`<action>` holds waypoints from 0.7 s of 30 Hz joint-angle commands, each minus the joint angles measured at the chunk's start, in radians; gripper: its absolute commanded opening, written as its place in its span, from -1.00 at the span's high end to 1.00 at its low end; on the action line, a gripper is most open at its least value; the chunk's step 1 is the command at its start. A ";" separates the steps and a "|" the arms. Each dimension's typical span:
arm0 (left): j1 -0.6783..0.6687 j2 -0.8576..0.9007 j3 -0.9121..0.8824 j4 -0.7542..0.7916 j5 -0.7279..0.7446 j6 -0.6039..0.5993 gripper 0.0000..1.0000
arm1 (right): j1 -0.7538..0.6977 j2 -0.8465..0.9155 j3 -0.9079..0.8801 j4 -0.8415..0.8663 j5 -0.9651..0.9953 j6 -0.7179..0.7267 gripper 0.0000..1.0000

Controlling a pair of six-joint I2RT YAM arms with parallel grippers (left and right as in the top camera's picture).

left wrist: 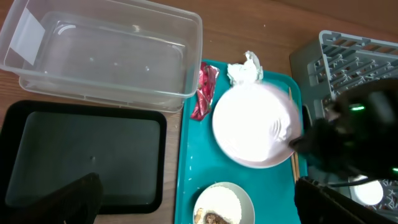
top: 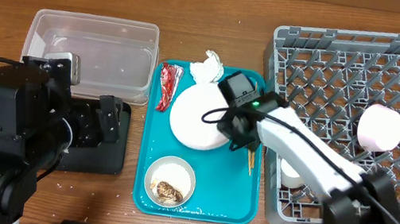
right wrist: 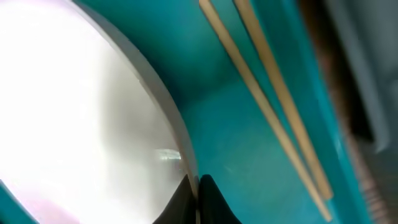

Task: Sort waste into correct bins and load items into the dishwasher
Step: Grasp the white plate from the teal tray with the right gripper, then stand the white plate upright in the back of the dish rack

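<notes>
The round pale plate (top: 195, 115) is being lifted off the teal tray (top: 203, 193). My right gripper (top: 233, 131) is shut on the plate's right rim (right wrist: 177, 134), one finger on each side of it. Two chopsticks (right wrist: 273, 106) lie beside it on the tray. A white napkin (top: 208, 67) and a red wrapper (top: 167, 84) sit at the tray's far end. A white bowl with rice and a brown lump (top: 169, 181) sits at the near end. The pink bowl (top: 380, 128) stands in the grey rack (top: 398, 79). My left gripper (left wrist: 193, 205) is open above the black tray (left wrist: 81, 152).
The clear tub (top: 93, 51) stands at the far left, behind the black tray (top: 96, 156). A white cup (top: 291, 175) shows in the rack's near left, under my right arm. A few rice grains lie on the teal tray and the wooden table.
</notes>
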 commanded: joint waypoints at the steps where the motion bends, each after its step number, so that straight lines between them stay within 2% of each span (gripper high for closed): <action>1: -0.006 0.001 0.008 0.002 -0.010 -0.006 -1.00 | -0.003 -0.158 0.056 0.009 0.160 -0.209 0.92; 5: -0.006 0.001 0.008 0.002 -0.010 -0.006 -1.00 | -0.011 -0.286 0.056 -0.018 0.430 -0.261 0.92; 8: -0.006 0.001 0.008 0.002 -0.010 -0.006 -1.00 | -0.029 -0.361 0.056 -0.072 0.789 -0.275 0.92; 11: -0.006 0.001 0.008 0.002 -0.010 -0.006 -1.00 | -0.068 -0.377 0.056 -0.129 1.091 -0.275 0.92; 13: -0.006 0.001 0.008 0.002 -0.010 -0.006 -1.00 | -0.105 -0.372 0.055 -0.155 1.205 -0.276 0.92; 17: -0.006 0.001 0.008 0.002 -0.010 -0.006 -1.00 | -0.192 -0.370 0.053 -0.164 1.251 -0.276 0.92; 21: -0.006 0.001 0.008 0.002 -0.010 -0.006 -1.00 | -0.279 -0.351 0.048 -0.112 1.250 -0.361 0.92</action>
